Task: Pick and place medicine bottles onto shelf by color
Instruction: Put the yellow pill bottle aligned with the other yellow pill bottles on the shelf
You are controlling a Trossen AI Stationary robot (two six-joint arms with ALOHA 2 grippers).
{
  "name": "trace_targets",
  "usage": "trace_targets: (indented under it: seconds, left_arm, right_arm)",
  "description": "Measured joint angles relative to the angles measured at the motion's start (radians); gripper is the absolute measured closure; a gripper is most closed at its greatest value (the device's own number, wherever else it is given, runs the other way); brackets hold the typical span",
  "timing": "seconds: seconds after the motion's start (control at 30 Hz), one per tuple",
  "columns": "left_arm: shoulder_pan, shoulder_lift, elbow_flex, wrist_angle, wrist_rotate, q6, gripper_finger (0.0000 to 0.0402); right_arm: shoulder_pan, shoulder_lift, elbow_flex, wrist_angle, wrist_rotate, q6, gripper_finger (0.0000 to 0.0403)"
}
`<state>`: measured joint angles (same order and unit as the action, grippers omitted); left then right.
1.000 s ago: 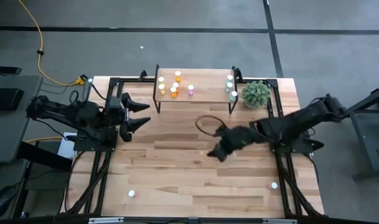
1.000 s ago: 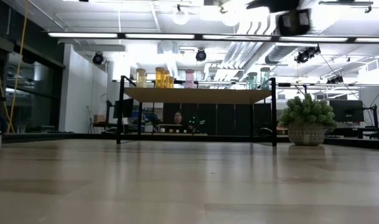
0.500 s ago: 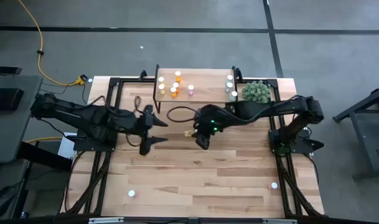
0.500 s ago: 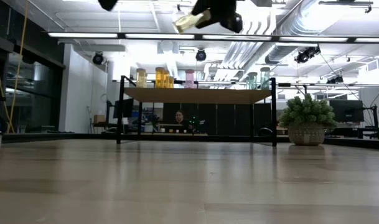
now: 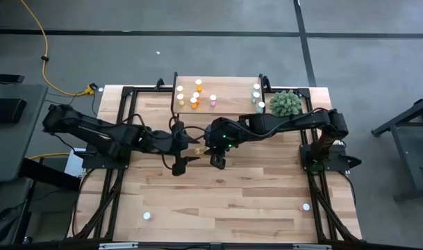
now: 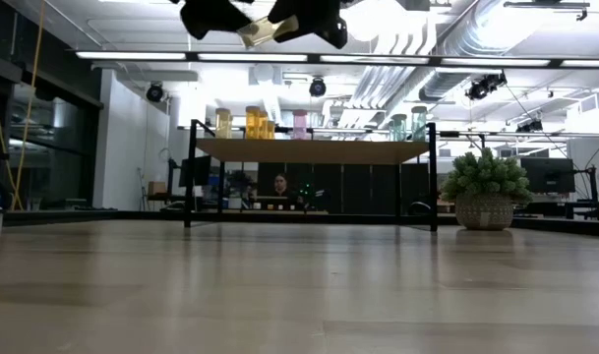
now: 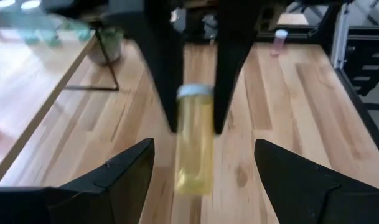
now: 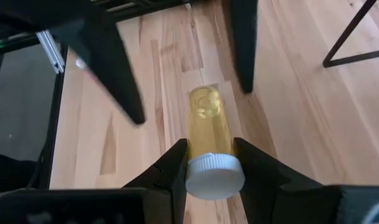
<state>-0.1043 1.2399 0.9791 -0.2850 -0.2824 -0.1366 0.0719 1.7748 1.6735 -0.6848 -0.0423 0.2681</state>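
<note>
Right claw: the right claw (image 5: 212, 147) sits at the centre of the high view, above the tabletop (image 5: 225, 194); its fingers are closed near the cap end of a yellow bottle (image 8: 208, 124) — cap toward the wrist, body pointing out.
Left claw: the left claw (image 5: 185, 147) is just left of it in the high view, facing it; its fingers (image 7: 114, 177) are spread wide, one on each side of the bottle's free end, and nothing is gripped.
Bottle: held lying level in the air, between the two claws — at the top edge of the low view, well above the tabletop.
Step in hand: my reading is a mid-air handover, right claw to left, of one yellow bottle.
Next move: the left claw would need to close squarely on the yellow body before the right lets go; too early a release and the bottle drops.
Shelf: the shelf (image 5: 228, 103) stands at the upper centre of the high view; yellow and orange bottles cluster at its left end, one pink beside them, pale teal ones at its right end. The yellow group looks the likely target.
Loose bottles: two stand near the lower edge of the tabletop in the high view, left and right.
Writing: no label, brand or text can be read on any bottle.
</note>
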Motion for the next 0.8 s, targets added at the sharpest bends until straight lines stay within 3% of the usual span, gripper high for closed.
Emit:
trace_targets:
  seconds: [0.5, 0.8]
  left_arm:
    - [0.000, 0.049, 0.000, 0.029, 0.008, 0.009, 0.0135]
    - [0.000, 0.049, 0.000, 0.028, -0.007, 0.009, 0.0174]
  right_arm:
    - [0.005, 0.000, 0.000, 0.022, 0.000, -0.071, 0.0304]
    - [0.005, 0.000, 0.000, 0.023, 0.001, -0.094, 0.0304]
